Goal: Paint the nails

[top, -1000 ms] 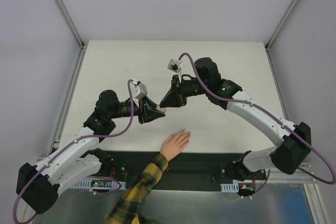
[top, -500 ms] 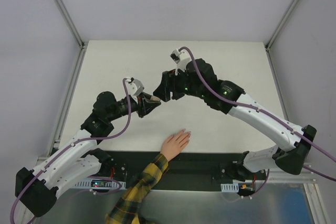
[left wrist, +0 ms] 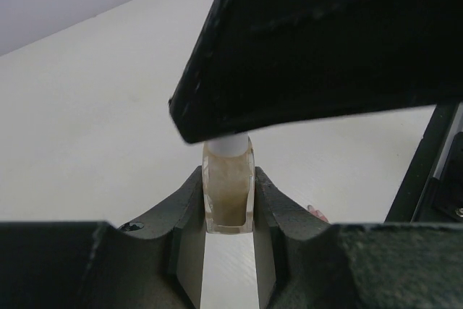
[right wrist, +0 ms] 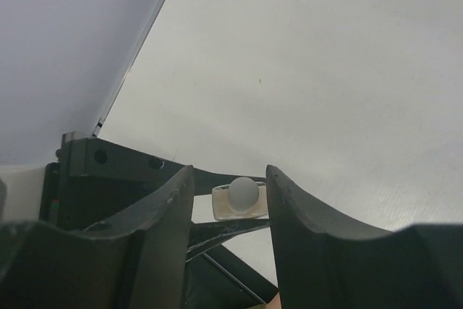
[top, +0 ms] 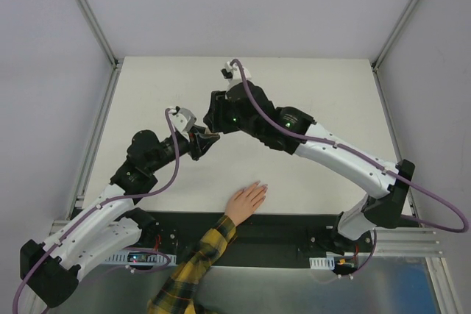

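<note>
My left gripper (top: pixel 205 142) is clamped on the bottle (left wrist: pixel 228 195). Right gripper (right wrist: pixel 229 179) has its fingers spread either side of the white cap (right wrist: pixel 244 192). The nails (top: pixel 262 187) are on the hand (top: pixel 245 201) lying flat at the near table (top: pixel 309 93) edge, apart from both grippers.

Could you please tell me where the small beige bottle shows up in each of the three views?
Top external: not discernible, hidden where the left gripper and right gripper meet, left of centre on the table.
Left wrist: the beige bottle sits at centre, clamped by the left gripper, its white cap under the right gripper.
Right wrist: lower centre, white cap between the open right fingers.
Shared landmark: the left gripper holding it.
</note>
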You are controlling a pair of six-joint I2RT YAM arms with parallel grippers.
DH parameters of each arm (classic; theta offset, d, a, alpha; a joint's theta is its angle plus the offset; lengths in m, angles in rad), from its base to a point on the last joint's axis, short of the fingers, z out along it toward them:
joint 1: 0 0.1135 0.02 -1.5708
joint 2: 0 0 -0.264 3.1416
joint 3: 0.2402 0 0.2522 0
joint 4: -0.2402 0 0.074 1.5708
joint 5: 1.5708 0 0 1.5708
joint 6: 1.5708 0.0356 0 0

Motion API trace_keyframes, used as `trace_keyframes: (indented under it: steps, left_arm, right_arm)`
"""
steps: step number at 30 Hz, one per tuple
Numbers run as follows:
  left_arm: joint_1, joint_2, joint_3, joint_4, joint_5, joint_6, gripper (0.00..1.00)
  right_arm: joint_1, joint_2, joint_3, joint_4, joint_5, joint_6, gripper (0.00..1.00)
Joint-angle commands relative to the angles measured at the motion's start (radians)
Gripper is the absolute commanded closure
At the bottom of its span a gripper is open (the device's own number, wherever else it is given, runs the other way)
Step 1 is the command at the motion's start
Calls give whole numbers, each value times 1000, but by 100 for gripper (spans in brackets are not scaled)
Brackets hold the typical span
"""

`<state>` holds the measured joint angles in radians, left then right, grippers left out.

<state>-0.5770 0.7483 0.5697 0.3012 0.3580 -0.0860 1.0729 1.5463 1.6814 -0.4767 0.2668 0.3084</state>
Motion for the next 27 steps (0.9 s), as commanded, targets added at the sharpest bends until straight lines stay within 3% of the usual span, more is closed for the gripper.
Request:
trace_keyframes:
  steps: [1,7,9,10,12,14,15,17,19,20,23,27]
  left_arm:
    - [-9,-26,25,38,-25,23,100]
    - [-9,-36,25,39,-16,20,100]
    - [-9,-37,24,44,4,12,100]
    - [-9,-36,24,50,18,11,100]
    - [-9,-35,19,65,102,11,100]
    - [-9,-36,13,102,177,-1,100]
    - [-7,-38,7,119,281,-6,100]
    - [-9,-32,6,174,414,-33,100]
    - [-7,2,6,235,645,-79,100]
    - [-7,22,7,272,726,-148,100]
    - [-7,111,39,352,915,-242,100]
    - [-7,131,45,323,882,-210,100]
  right_arm:
    - [12,38,61,-25,38,37,56]
    - [10,34,35,-10,32,25,74]
    - [4,17,15,4,23,17,88]
    - [1,8,-15,12,2,9,99]
    - [-17,-30,-49,52,-26,-44,99]
    - [-39,-72,-141,140,-133,-174,99]
    - [-74,-130,-202,198,-202,-230,99]
    - [-170,-188,-404,457,-696,-337,100]
    - [-223,-224,-469,617,-1079,-313,100]
    - [-240,-215,-460,607,-1168,-281,100]
    - [-258,-226,-462,587,-1264,-268,100]
    - [-261,-248,-473,543,-1249,-292,100]
